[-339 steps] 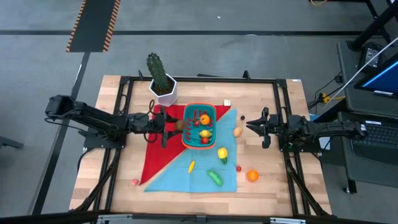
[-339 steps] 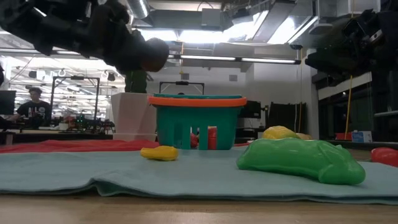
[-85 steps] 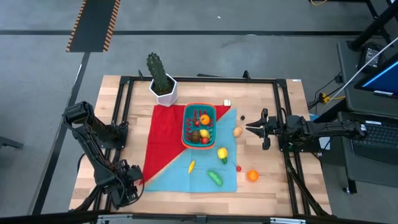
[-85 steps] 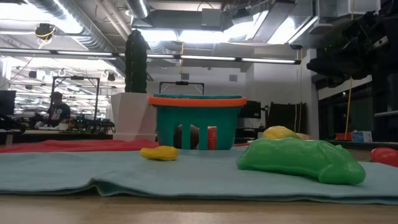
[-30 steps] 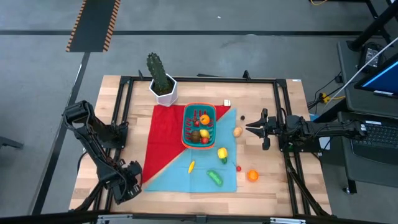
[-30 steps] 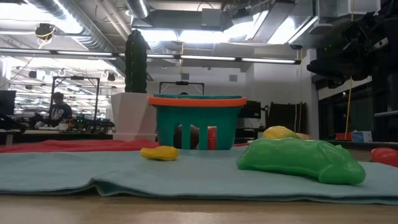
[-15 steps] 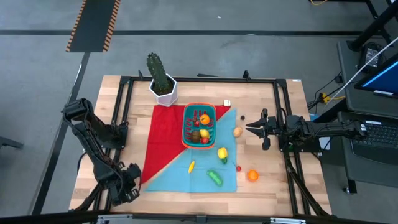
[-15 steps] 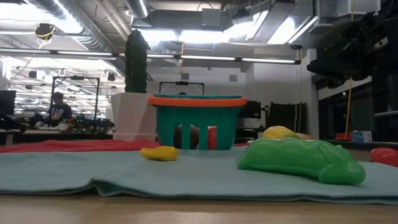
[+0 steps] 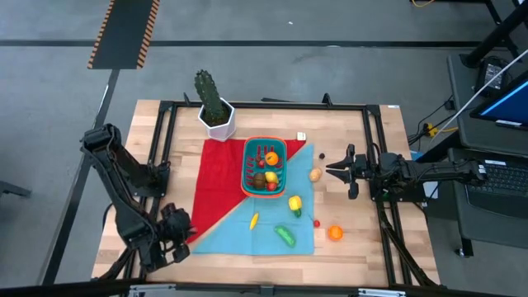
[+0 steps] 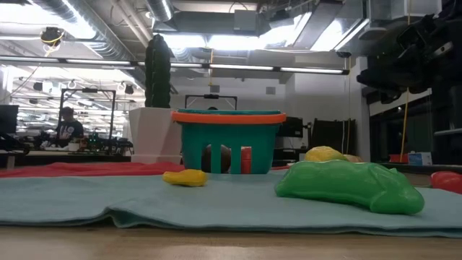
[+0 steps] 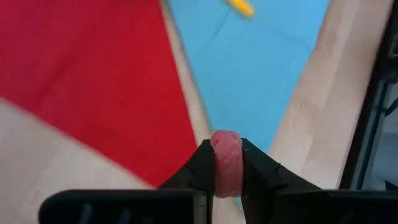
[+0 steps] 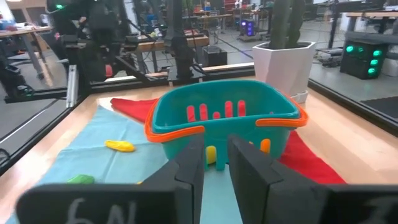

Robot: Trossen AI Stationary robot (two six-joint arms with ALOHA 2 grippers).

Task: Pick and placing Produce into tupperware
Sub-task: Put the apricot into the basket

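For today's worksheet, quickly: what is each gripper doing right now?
Left gripper: shut on a small pink produce piece.
Right gripper: slightly open, empty.

tupperware (image 9: 264, 166) on cloth (image 9: 272, 227) — cactus (image 9: 214, 106) behind | produce (image 9: 285, 236) in front

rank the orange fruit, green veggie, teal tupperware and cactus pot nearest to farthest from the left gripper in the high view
From the left gripper, shut on a small pink piece at the table's front left:
1. teal tupperware, centre
2. green veggie, front of the blue cloth; close to call with 1
3. cactus pot, back
4. orange fruit, front right
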